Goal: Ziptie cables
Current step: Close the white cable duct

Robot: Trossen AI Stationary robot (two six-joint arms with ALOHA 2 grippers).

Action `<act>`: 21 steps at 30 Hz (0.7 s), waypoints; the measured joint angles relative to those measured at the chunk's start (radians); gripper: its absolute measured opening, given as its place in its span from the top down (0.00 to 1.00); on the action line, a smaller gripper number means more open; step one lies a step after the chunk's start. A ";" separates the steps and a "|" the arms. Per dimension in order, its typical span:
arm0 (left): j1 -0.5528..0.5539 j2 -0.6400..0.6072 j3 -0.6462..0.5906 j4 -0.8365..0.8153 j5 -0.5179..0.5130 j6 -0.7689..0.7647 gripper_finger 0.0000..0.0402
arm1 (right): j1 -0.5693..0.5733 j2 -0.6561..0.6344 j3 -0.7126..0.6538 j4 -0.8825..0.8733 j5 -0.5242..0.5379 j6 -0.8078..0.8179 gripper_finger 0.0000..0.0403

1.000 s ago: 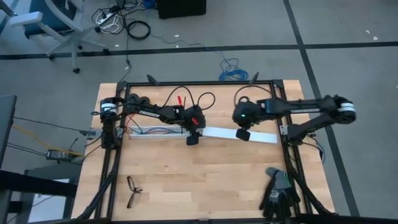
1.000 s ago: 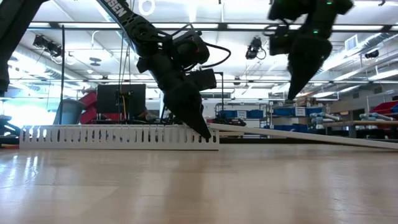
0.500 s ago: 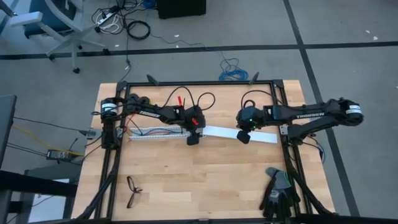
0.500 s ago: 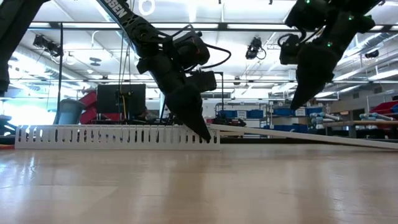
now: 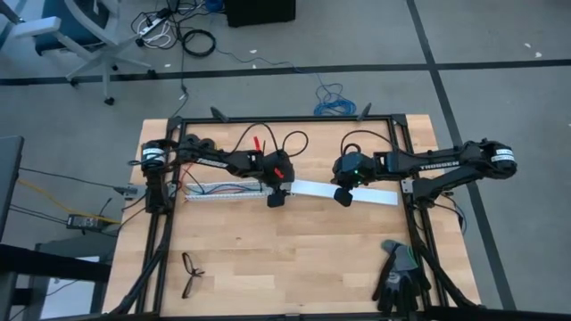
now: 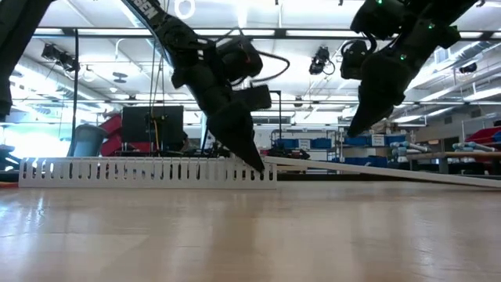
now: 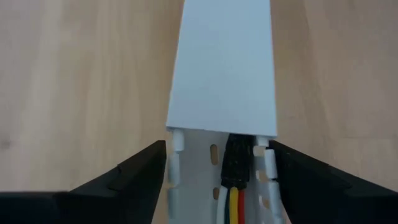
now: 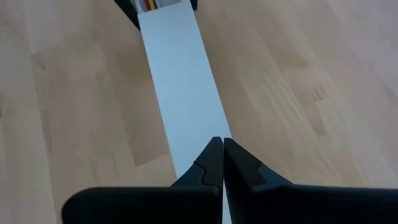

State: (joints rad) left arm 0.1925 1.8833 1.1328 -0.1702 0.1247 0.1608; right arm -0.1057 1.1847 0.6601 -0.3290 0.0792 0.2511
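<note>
A white slotted duct [image 5: 223,189] lies on the table's left half with the cables [image 7: 233,202] in it: yellow, red and white wires under a black piece [image 7: 236,163] at the duct's right end. A flat white cover strip [image 5: 357,193] rests one end on that duct end [image 7: 221,124] and slopes down to the table on the right. My left gripper [image 5: 277,198] is open, one finger on each side of the duct's right end. My right gripper [image 8: 219,143] is shut and hovers above the strip's middle, clear of it in the low view [image 6: 350,133]. My left gripper slants down from the table's left, its open fingers [image 7: 140,177] astride the duct's right end wall [image 7: 176,149]. Only narrow gaps show there, and I cannot tell whether either finger touches the duct.
Black eyeglasses [image 5: 190,272] lie near the front left, and dark gloves [image 5: 399,275] near the front right corner. Red pieces and looping black cables sit on my arms. Black frame rails [image 5: 159,232] run along the table's sides.
My right gripper has sunk a little and drawn along the cover strip toward the left gripper, tipping as it went. It has stayed shut and above the strip.
</note>
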 joint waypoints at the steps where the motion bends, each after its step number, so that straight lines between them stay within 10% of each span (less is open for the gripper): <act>1: 0.000 -0.016 0.000 -0.014 -0.006 0.006 0.29 | 0.000 0.000 0.000 0.000 0.000 0.000 1.00; 21: -0.006 -0.092 -0.165 0.144 -0.023 -0.044 0.29 | 0.000 0.000 0.000 0.008 0.000 0.000 1.00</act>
State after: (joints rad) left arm 0.1867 1.7916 0.9676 -0.0261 0.1015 0.1167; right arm -0.1059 1.1851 0.6601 -0.3214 0.0792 0.2512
